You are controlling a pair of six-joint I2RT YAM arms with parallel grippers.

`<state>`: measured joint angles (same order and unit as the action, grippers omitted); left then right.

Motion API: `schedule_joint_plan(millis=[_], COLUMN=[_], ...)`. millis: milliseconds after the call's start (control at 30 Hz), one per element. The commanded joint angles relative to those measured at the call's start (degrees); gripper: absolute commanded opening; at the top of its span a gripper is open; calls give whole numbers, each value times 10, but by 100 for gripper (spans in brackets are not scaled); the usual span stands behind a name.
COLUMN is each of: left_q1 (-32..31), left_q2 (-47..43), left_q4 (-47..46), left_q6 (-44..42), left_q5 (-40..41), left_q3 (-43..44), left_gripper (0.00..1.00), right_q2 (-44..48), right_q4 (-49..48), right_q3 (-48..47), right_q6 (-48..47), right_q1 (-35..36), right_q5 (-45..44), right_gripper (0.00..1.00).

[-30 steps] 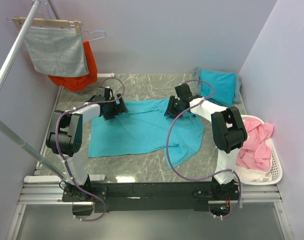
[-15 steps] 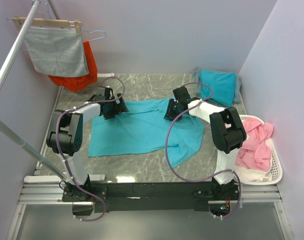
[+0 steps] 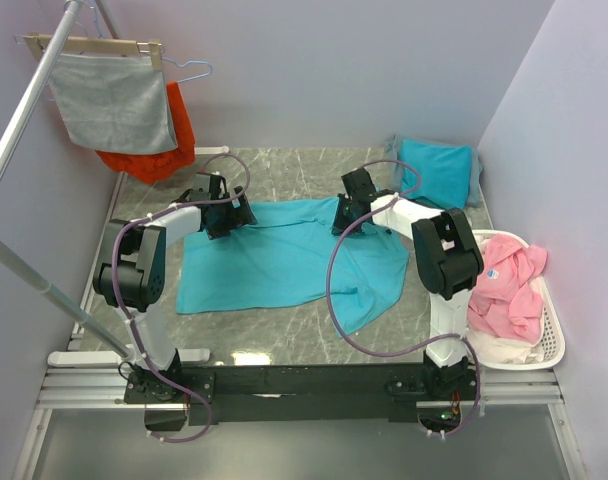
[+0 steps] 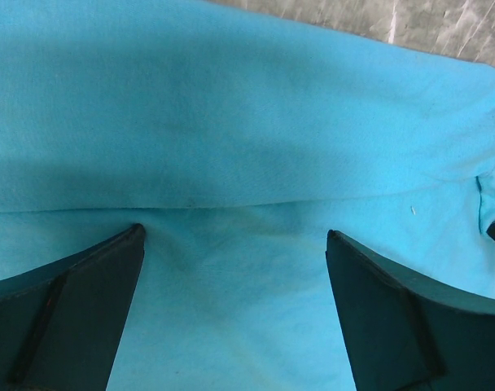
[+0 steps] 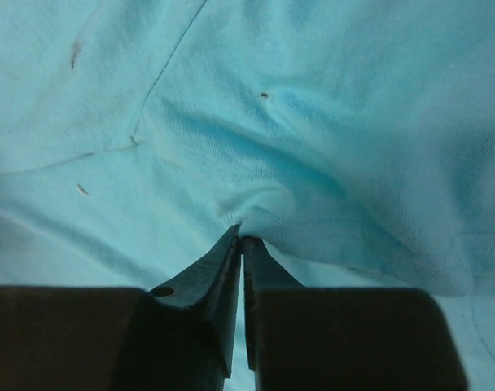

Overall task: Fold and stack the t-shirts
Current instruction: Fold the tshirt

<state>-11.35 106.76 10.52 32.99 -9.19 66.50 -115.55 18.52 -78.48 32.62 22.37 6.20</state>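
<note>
Three lie on the tabletop (image 3: 284,330): two folded t-shirts (image 3: 439,170), one spread t-shirt (image 3: 284,260), left gripper (image 4: 235,236) splayed over it, right gripper (image 5: 241,238) pinching its cloth.

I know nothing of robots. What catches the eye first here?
A turquoise t-shirt lies spread across the marble table, the left gripper open over its far edge and the right gripper pinching it. Two folded shirts sit in the far right corner, and pink clothes fill a white basket at the right.
</note>
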Motion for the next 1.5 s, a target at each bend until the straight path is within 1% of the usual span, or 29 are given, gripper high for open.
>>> schedule_joint_plan(millis=[0, 33, 133, 267, 467, 600, 633, 667, 700, 767, 800, 833, 933, 1033, 1100, 1200, 1267, 1333, 1400, 1467], left_q1=[-2, -2, -2, -2, -2, -2, -2, -2, -2, -2, -2, -2, -2, 0, 5, 18, 24, 34, 42, 46], left_q2=[6, 6, 5, 5, 6, 1, -1, -2, -9, -28, -35, -44, -76, -98, -101, -82, -53, -27, -15, -6], left_q4=[20, 20, 21, 23, 27, 34, 37, 41, 43, 46, 45, 44, 45, 43, 43, 29, 19, 13, 13, 13], left_q6=[-14, -14, -14, -15, -17, -19, -20, -20, -18, -17, -15, -15, -13, -6, -1, 1, 1, 0, -1, -2], left_q5=[8, 8, 9, 6, 4, 8, 10, 18, 22, 36, 41, 45, 65, 90, 90, 85, 78, 60, 53, 53], left_q3=[6, 7, 8, 12, 14, 14, 15, 16, 16, 13, 11, 7, 4, 3, 6, 13, 18, 28, 35, 35], left_gripper=[100, 99, 99, 100, 100, 99, 99, 99, 100, 100, 99, 100, 99, 99, 99, 99, 99, 100, 99, 99], right_q2=[11, 17, 49, 81, 74, 59, 59, 67, 75, 115, 127, 153, 192, 190, 167, 92, 60, 10, -26, -36], right_q4=[-21, -25, -50, -74, -87, -74, -69, -67, -54, -48, -33, -26, -7, -8, -1, -17, -24, -17, 23, 42], right_q3=[-14, -11, 14, 49, 75, 75, 74, 78, 80, 83, 82, 76, 63, 47, 25, -20, -42, -85, -128, -137], right_q6=[-11, -12, 0, 40, 87, 86, 83, 73, 66, 36, 27, 8, -18, -34, -41, -51, -50, -51, -54, -57], right_q1=[0, 0, 1, 1, 0, 1, 1, 1, 0, 0, 0, -2, -15, -43, -72, -107, -121, -132, -138, -140], right_q5=[-8, 4, 34, 70, 98, 136, 135, 129, 96, 60, 18, 0, -61, -94, -88, -43, -14, -8, -18, -36], right_gripper=[5, 0, 0, 0, 0, 3, 14, 29, 47, 56, 60, 61, 64, 64, 62, 58, 56, 54, 54, 53])
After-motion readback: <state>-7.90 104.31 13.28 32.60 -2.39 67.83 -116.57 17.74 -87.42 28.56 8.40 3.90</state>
